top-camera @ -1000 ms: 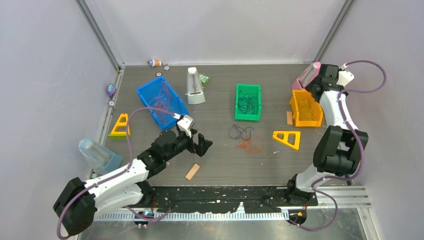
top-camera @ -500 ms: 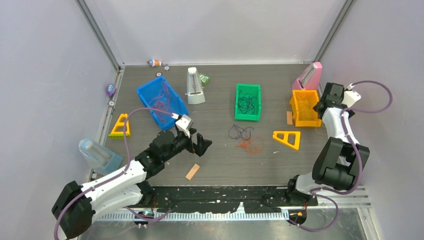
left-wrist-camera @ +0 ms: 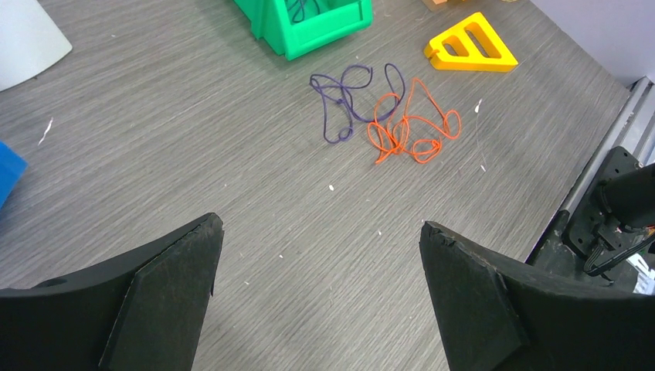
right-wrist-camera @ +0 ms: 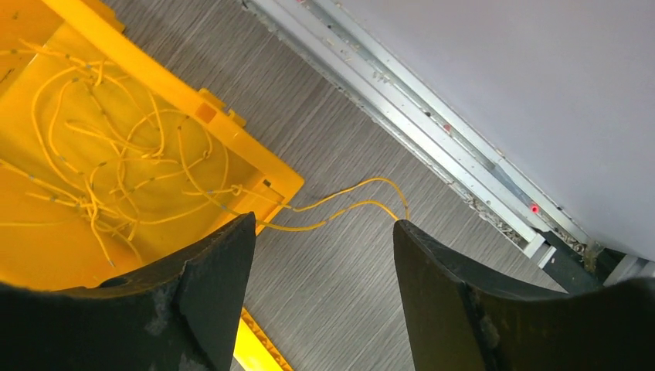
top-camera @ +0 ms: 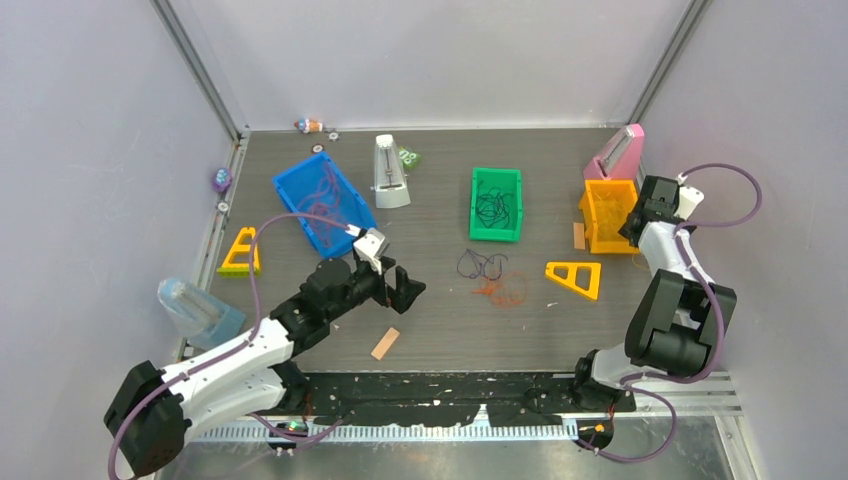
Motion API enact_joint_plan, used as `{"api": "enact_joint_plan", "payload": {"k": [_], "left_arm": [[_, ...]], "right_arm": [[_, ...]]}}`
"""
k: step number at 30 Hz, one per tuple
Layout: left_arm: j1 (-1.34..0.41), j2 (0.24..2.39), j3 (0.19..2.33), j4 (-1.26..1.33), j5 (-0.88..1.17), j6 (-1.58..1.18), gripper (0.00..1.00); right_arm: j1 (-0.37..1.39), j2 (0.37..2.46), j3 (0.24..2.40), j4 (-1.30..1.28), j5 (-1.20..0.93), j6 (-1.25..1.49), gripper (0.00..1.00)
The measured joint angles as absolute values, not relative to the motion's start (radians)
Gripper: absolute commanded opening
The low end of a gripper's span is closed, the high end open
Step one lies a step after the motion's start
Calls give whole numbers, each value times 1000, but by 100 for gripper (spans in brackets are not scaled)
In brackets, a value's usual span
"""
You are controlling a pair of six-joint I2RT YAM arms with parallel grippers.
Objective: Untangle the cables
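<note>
A dark purple cable (top-camera: 482, 264) and a red-orange cable (top-camera: 503, 291) lie side by side on the table's middle. Both show in the left wrist view, the purple cable (left-wrist-camera: 347, 97) and the orange cable (left-wrist-camera: 409, 127), touching at their edges. My left gripper (top-camera: 405, 290) is open and empty, well above bare table, left of and short of them (left-wrist-camera: 320, 228). My right gripper (top-camera: 637, 218) is open and empty beside the orange bin (top-camera: 588, 215). Yellow cables (right-wrist-camera: 116, 154) fill that bin, and one yellow loop (right-wrist-camera: 347, 209) hangs out onto the table between my right fingers.
A green bin (top-camera: 473, 205) holds dark cables. A blue bin (top-camera: 290, 200) holds red and purple ones. Yellow triangles (top-camera: 575, 278) (top-camera: 240, 252), a tan wooden stick (top-camera: 385, 343), a white wedge-shaped block (top-camera: 389, 172), a pink block (top-camera: 615, 152) and a clear container (top-camera: 195, 308) stand around.
My right arm has come from over the pink block at the bin's back down to the bin's near right side. The left arm has barely moved. The cables lie as before.
</note>
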State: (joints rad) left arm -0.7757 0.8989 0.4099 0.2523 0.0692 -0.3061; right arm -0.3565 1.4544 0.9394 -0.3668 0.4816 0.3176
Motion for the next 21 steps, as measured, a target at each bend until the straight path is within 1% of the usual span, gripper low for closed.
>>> {"api": "enact_joint_plan", "payload": {"k": [3, 5, 8, 11, 15, 17, 18, 19, 20, 21], "left_arm": [[-776, 895, 410, 227, 69, -306, 99], [-776, 889, 410, 215, 70, -306, 99], [-776, 885, 414, 201, 75, -307, 99], [-776, 885, 425, 185, 88, -308, 99], [-776, 885, 432, 174, 102, -311, 99], [-776, 886, 435, 164, 107, -311, 99], [-776, 887, 436, 163, 107, -311, 99], [-776, 889, 437, 162, 109, -311, 99], [-776, 891, 437, 159, 110, -311, 99], [-776, 895, 438, 159, 110, -312, 99]], "right_arm": [[-354, 1459, 939, -366, 440, 303, 77], [-345, 1460, 939, -366, 420, 285, 78], [-331, 1460, 940, -366, 393, 262, 79], [-323, 1480, 949, -367, 365, 244, 76], [-323, 1531, 974, -368, 342, 237, 71], [-323, 1552, 979, -367, 336, 237, 66], [-323, 1562, 979, -368, 332, 237, 59], [-323, 1570, 979, -368, 328, 237, 56], [-323, 1576, 979, -367, 324, 237, 48], [-322, 1579, 980, -367, 320, 235, 45]]}}
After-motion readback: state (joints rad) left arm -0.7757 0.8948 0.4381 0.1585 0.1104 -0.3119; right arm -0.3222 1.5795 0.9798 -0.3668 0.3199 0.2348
